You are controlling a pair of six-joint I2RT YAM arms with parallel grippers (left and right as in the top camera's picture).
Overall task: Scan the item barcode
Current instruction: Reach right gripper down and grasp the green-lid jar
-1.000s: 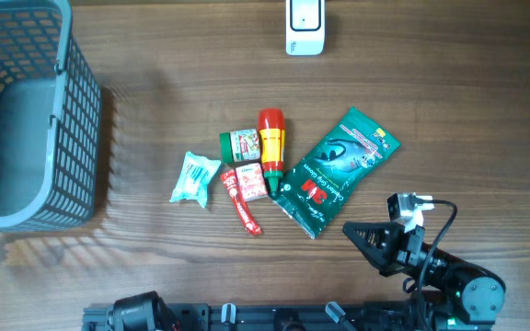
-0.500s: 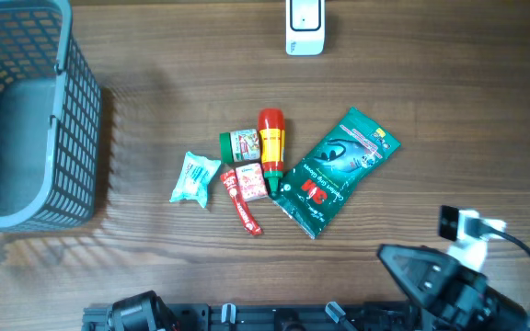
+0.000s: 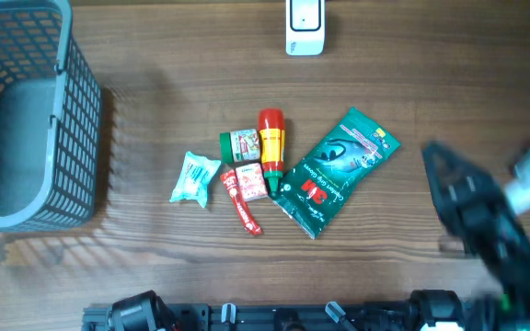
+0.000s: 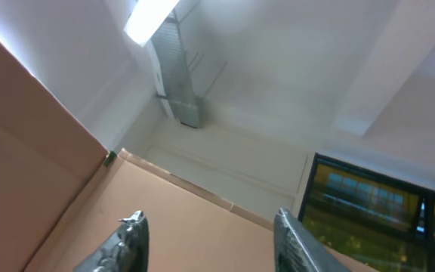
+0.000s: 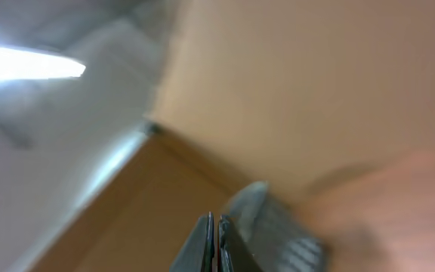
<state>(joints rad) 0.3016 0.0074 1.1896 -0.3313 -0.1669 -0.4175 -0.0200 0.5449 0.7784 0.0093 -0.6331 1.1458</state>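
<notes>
Wooden worktop; everything for scanning huddled mid-worktop, none lifted. Left claw parted, empty, facing ceiling. Right claw clenched on nothing, arm blurred by right edge.

Risks: shut claw may shove pouch into neighbours; tight huddle invites double grab; barcode may lie face down.

Count: one basket, one white sachet, one green tin, one red stick, one red box, one bottle, one scanner at far edge, one pouch.
</notes>
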